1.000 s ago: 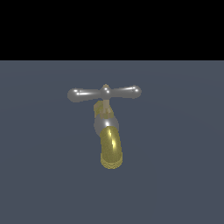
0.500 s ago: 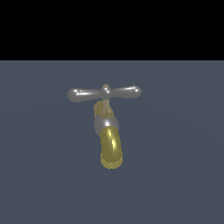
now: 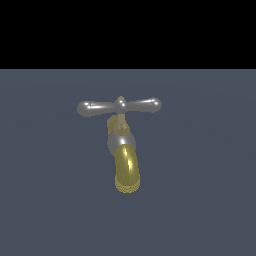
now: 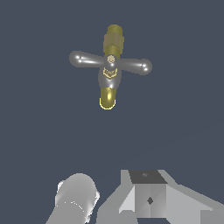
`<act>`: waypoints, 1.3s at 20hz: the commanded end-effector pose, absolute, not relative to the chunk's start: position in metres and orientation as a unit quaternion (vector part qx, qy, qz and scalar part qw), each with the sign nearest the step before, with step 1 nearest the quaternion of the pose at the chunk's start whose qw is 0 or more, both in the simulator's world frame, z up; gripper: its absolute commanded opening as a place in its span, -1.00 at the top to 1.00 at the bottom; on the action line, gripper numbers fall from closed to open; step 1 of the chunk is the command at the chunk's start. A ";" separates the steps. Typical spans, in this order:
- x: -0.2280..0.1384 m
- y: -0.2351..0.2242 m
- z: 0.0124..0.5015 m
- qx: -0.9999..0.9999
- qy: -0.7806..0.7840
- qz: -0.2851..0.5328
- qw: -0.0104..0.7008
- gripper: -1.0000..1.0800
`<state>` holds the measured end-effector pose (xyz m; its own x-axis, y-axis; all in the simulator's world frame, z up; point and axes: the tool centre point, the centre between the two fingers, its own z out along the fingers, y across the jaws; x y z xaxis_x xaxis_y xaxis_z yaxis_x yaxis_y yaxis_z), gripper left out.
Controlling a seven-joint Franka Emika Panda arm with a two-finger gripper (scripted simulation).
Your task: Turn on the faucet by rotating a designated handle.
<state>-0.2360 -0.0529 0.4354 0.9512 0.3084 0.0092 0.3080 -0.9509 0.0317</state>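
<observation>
- The grey surface (image 3: 210,210) fills your exterior view below a black band, and the faucet (image 3: 122,150) stands alone near the middle of it, nothing else around it.
- Set against the exterior views from a second and half a second ago, you will find nothing changed: the faucet sits in the same spot and its bar lies at the same angle. Judge from that that the turn has not begun and the whole task is still ahead of you.
- No arm or gripper appears in the exterior view. In the wrist view you see only pale grey-white parts of the robot (image 4: 148,197) at the edge, well apart from the faucet; whether the fingers stand wide or narrow, you cannot tell from these pictures.
- The spout (image 3: 126,170) is shiny brass-gold, curving down toward you to a ribbed rim, with a grey metal collar above it.
- The handle (image 3: 119,106) is a glossy silver-grey bar lying roughly level across the top, running from the exterior view's left to its right, with a rounded bulb at each end.
- A small central knob (image 3: 120,101) sits where the bar crosses the stem; in the wrist view it reads as a brass dot on the bar.
</observation>
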 end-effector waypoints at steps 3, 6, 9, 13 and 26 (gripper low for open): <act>-0.229 -0.062 0.416 0.977 0.213 0.007 0.014 1.00; -0.224 -0.068 0.404 0.968 0.250 0.006 0.014 1.00; -0.219 -0.073 0.391 0.958 0.287 0.006 0.013 1.00; -0.211 -0.080 0.374 0.942 0.335 0.005 0.012 1.00; -0.180 -0.095 0.320 0.875 0.484 0.003 0.010 1.00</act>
<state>-0.1842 -0.0932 0.3263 0.5636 0.8260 -0.0030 0.8259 -0.5635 0.0203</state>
